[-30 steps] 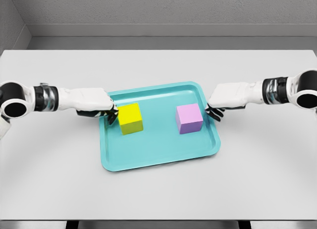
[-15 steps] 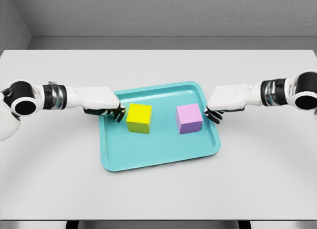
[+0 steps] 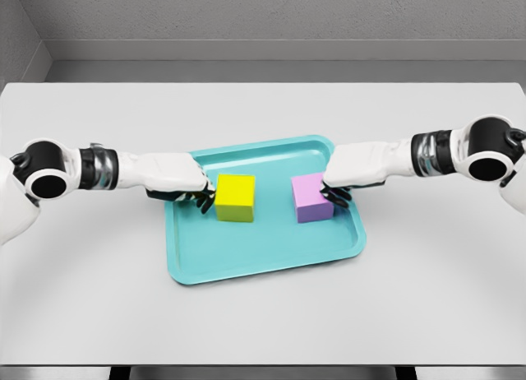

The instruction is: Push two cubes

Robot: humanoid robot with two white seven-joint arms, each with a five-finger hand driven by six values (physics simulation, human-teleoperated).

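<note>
The bench (image 3: 263,314) nearest me is bare grey, and on it sits the teal tray (image 3: 246,261), its near rim turned slightly askew to the bench edge.

Both cubes stand on the tray floor, side by side and apart from each other. The yellow cube (image 3: 236,197) is on my left, the pink cube (image 3: 311,197) on my right, a clear strip of tray between them.

My left hand (image 3: 182,183) lies over the tray's left rim, dark fingers (image 3: 202,201) curled downward and touching the yellow cube's outer face. They grasp nothing. My right hand (image 3: 349,173) lies over the right rim, its fingers likewise bent down, resting against the pink cube's outer top corner, holding nothing.

Beyond the tray the bench runs to a grey back wall (image 3: 263,18).

Risks, as I judge them: contact on the pink cube sits high and toward one corner, so a push could tip or spin it rather than slide it. The yellow cube now stands almost square to the bench edge; an off-centre push may turn it. A knuckle dragging on the rim could shift the whole tray.
</note>
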